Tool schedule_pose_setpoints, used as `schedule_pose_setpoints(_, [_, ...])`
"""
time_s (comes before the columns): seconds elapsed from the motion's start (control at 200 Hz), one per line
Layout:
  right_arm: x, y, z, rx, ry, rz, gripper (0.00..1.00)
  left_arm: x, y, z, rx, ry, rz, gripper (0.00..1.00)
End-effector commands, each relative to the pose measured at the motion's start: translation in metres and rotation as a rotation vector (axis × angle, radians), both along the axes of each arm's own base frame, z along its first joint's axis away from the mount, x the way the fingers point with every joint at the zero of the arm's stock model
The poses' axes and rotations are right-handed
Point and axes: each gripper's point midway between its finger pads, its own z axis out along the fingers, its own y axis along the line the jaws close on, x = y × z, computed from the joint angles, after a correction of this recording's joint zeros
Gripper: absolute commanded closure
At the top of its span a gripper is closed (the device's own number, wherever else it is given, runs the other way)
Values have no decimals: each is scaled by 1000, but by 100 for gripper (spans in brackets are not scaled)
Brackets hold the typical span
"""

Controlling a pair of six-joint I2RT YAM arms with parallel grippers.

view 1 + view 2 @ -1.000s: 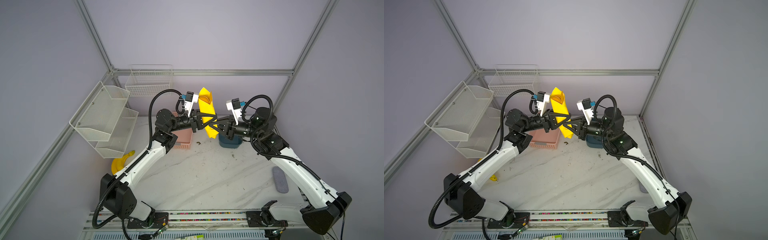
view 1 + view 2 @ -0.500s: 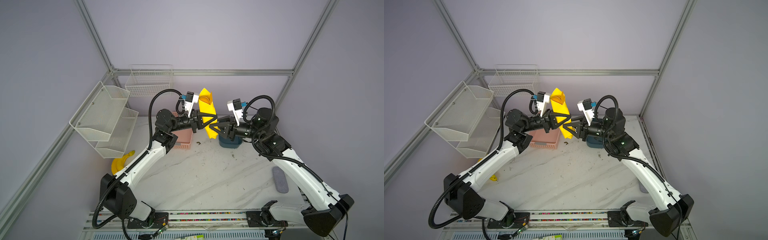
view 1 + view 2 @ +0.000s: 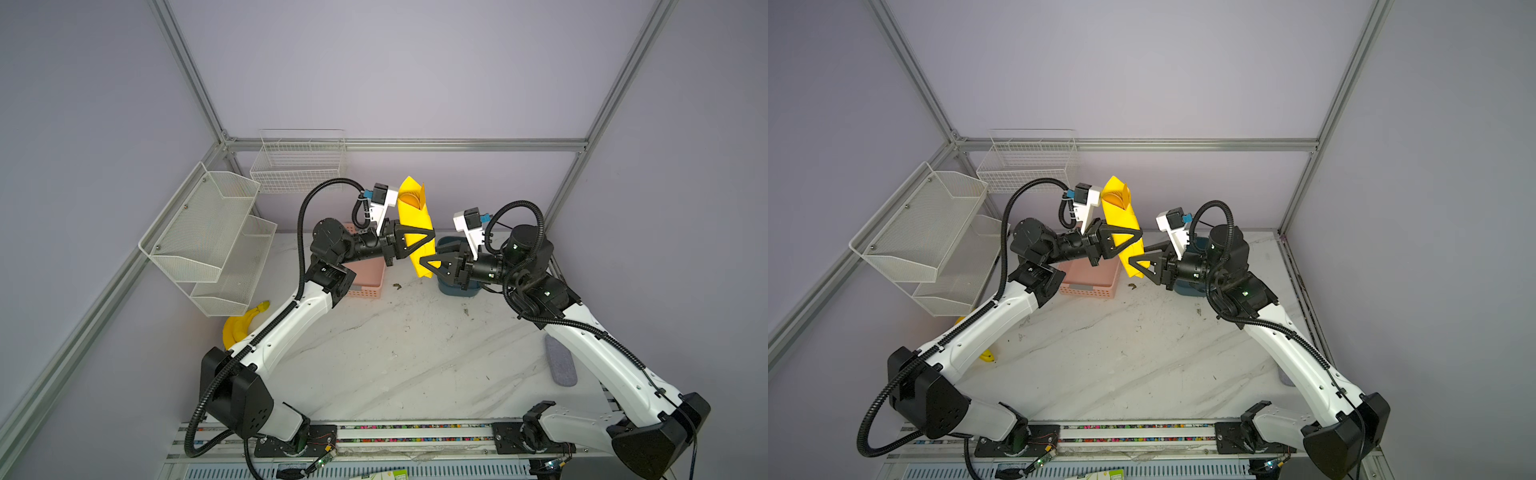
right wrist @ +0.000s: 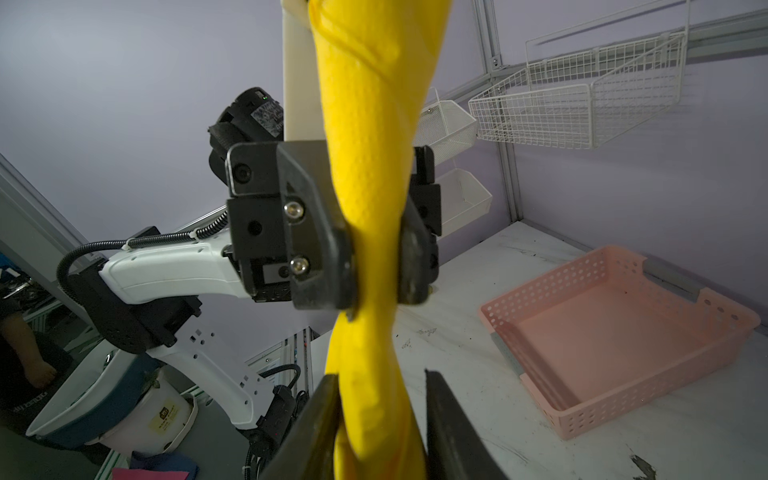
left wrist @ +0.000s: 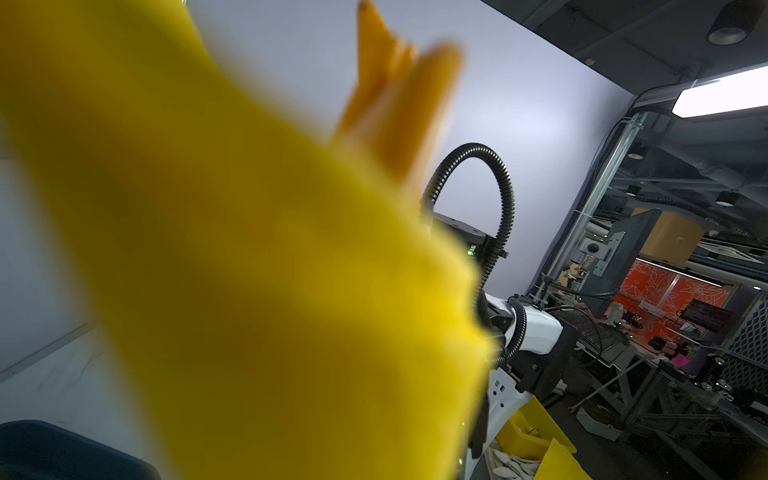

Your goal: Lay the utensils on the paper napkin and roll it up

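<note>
Above the back of the table (image 3: 395, 353), I have the paper napkin (image 3: 412, 216) rolled into an upright tube, clear of the surface. The loading and rolling look done. What remains, I judge, is setting it down without unravelling. My left gripper (image 4: 376, 274) pinches the tube at mid-length. My right gripper (image 4: 380, 415) straddles its lower end, jaws seemingly a little apart. The utensils (image 3: 409, 200) just peek orange from the top.
</note>
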Motion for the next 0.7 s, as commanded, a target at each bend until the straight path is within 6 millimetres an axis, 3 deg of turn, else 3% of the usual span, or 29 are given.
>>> schedule_pose_setpoints(0.0, [-1, -3, 6, 15, -33, -15, 73, -27, 12, 55, -87, -148, -14, 92])
schedule_pose_setpoints(0.16, [1, -6, 13, 24, -48, -44, 94, -28, 13, 55, -89, -152, -11, 92])
schedule_pose_setpoints(0.255, [3, -7, 15, 28, -56, -62, 100, -28, 14, 55, -90, -153, 0, 88])
schedule_pose_setpoints(0.45, [3, -9, 24, 46, -79, -73, 100, -25, 12, 47, -75, -128, -2, 70])
schedule_pose_setpoints(0.695, [3, -11, 31, 59, -96, -86, 100, -25, 10, 36, -64, -100, -22, 66])
